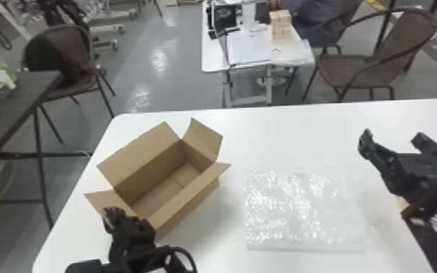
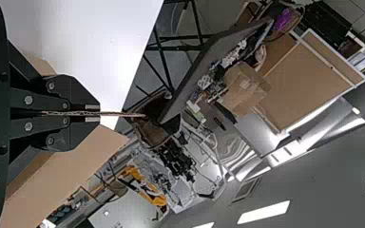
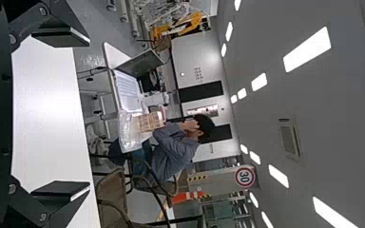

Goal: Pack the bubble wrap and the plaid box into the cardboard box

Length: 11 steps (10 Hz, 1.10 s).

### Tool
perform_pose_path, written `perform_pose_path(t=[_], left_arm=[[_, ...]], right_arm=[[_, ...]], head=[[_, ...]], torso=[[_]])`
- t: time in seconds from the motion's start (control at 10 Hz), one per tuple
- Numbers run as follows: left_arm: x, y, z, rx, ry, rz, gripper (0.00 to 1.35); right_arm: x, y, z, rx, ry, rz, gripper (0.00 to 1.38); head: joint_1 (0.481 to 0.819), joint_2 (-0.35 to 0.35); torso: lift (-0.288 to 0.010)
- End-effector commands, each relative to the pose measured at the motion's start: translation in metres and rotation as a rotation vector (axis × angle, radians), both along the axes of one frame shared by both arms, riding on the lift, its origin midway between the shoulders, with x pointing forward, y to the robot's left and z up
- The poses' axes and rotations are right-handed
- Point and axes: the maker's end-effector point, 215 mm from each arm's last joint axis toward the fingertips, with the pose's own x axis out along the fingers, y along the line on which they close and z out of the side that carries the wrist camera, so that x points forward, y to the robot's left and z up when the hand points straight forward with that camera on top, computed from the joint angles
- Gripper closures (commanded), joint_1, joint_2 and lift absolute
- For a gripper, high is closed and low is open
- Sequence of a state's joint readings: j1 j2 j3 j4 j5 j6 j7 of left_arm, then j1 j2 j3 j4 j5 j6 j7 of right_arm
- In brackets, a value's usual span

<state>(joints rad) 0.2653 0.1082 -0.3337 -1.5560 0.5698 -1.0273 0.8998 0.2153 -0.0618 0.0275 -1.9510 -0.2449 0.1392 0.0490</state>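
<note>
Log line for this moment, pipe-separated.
cardboard box: open, nothing visible inside | left gripper: shut on flap | right gripper: open, empty | bubble wrap: flat on table, unpacked

On the table (image 1: 272,141), I'm seeing the cardboard box (image 1: 196,207) sitting at my eleven o'clock; bubble wrap (image 1: 294,210) is lying at its four o'clock, with perhaps the plaid box (image 1: 399,204) at the wrap's three.

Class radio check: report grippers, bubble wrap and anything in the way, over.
Left gripper shut on left flap of cardboard box. Right gripper open, empty. Bubble wrap flat on table, outside box. Possibly in the way: left gripper at flap.
</note>
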Motion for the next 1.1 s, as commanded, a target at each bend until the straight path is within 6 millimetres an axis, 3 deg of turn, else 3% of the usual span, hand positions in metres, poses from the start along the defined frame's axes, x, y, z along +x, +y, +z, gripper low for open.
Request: perform_pose_path(t=[0.0, 0.4, 0.6, 0.9, 1.0], left_arm=[[0.001, -0.001, -0.001, 0.005, 0.008, -0.009, 1.22], [0.009, -0.006, 0.002, 0.021, 0.014, -0.03, 1.22], [0.011, -0.008, 0.007, 0.037, 0.014, -0.033, 1.22], [0.016, -0.014, 0.013, 0.069, 0.025, -0.061, 1.22], [0.015, -0.015, 0.012, 0.076, 0.034, -0.063, 1.22]], right_arm=[[0.015, 0.004, 0.011, -0.041, 0.1, 0.005, 0.21], [0.018, 0.022, 0.006, -0.045, 0.364, -0.007, 0.21], [0.008, 0.034, -0.022, -0.047, 0.539, -0.017, 0.21], [0.007, 0.024, -0.051, -0.068, 0.756, -0.009, 0.22], [0.007, 0.032, -0.065, -0.073, 0.826, 0.031, 0.22]], head=[[0.695, 0.184], [0.695, 0.18], [0.695, 0.189], [0.695, 0.197], [0.695, 0.193]], torso=[[-0.102], [-0.102], [-0.102], [-0.102], [-0.102]])
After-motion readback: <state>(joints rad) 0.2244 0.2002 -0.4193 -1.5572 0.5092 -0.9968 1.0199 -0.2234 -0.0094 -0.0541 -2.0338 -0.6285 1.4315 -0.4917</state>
